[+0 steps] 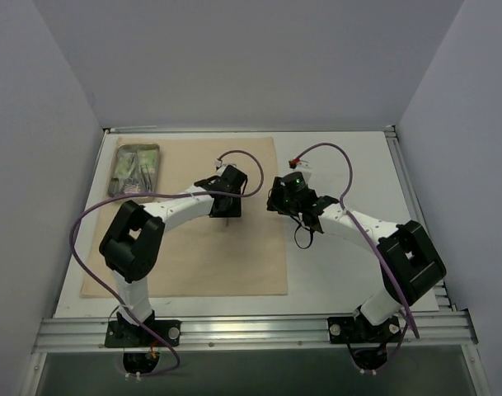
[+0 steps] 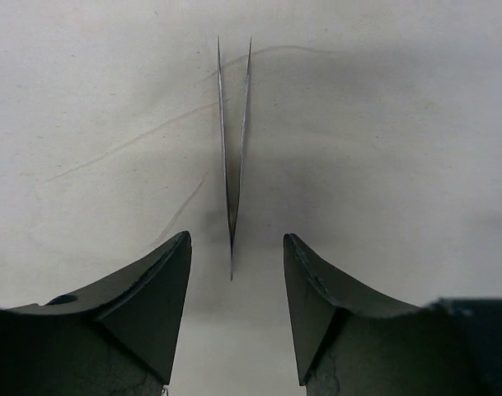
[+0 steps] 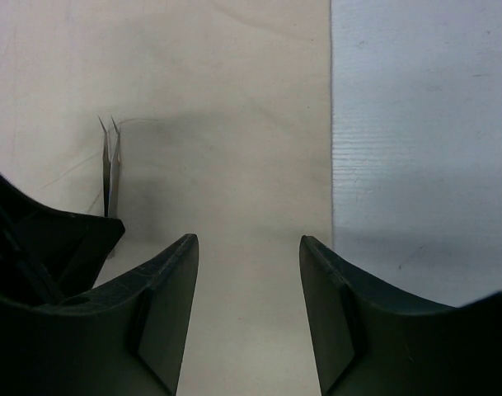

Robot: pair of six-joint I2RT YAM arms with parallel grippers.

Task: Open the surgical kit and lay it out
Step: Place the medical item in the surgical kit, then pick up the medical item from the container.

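The surgical kit's beige cloth wrap [image 1: 185,256] lies spread flat on the table. Its small steel tray [image 1: 136,169] sits at the cloth's far left corner with instruments and packets inside. My left gripper [image 1: 227,198] hovers over the middle of the cloth. In the left wrist view it [image 2: 236,247] is open, and the steel tweezers [image 2: 234,148] lie on the cloth just ahead of its fingers, joined end nearest, touching neither finger. My right gripper [image 3: 249,247] is open and empty over the cloth's right edge; the tweezers [image 3: 110,165] show to its left.
Bare white table [image 3: 424,148] runs right of the cloth's edge. The two wrists hang close together mid-table, with the right gripper [image 1: 283,198] just right of the left. Purple cables loop over both arms. Grey walls close in the far and side edges.
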